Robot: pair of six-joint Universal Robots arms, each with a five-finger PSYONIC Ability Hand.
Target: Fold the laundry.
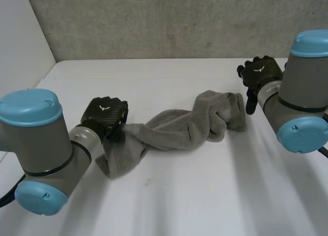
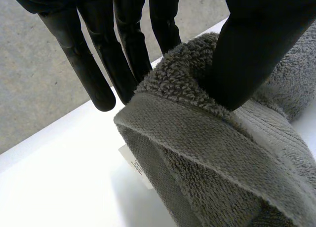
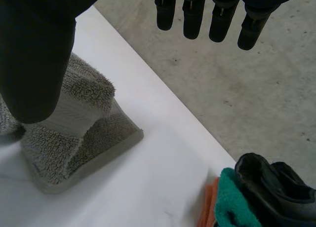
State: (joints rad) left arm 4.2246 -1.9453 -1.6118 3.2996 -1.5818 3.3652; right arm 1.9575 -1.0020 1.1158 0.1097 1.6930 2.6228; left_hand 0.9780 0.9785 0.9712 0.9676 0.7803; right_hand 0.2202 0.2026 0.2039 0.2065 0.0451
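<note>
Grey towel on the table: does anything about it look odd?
Yes. The grey towel lies twisted and bunched like a rope across the white table, not spread flat. The left hand pinches one end; the right hand hangs open near the other, crumpled end.

The twisted towel (image 1: pixel 179 125) lies across the middle of the table (image 1: pixel 205 195), left to right. Bare room runs along its near and far sides.

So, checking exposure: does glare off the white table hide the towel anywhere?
No: head view, the towel reads clearly on the table; left wrist view, its weave shows at the left hand, with shade beneath; right wrist view, its end is evenly lit.
</note>
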